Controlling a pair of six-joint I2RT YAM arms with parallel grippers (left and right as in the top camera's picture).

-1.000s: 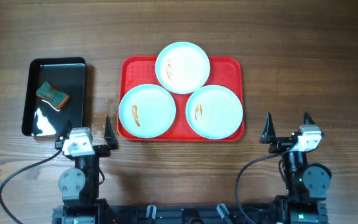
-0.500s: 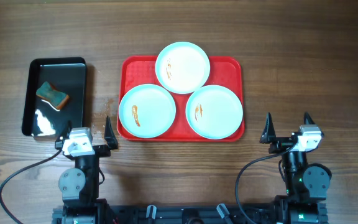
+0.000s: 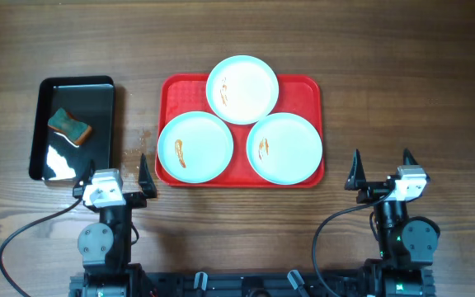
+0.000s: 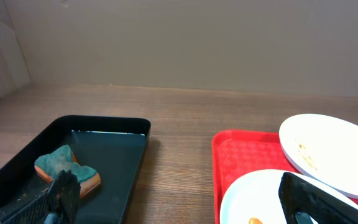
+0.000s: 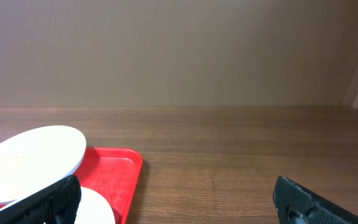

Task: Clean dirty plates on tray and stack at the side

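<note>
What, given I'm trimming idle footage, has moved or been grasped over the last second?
Nothing visibly changed. The left gripper and right gripper remain open and empty at the near side of the table. The three dirty plates stay on the red tray, smears unwiped, and the sponge lies as before in the black tray.

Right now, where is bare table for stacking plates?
Widest: bare wood right of the large red rectangular plastic tray, ahead of the right pincer. Narrower: the strip between it and the small glossy black tray. Crowded: the red tray, filled by three round pale plates.
</note>
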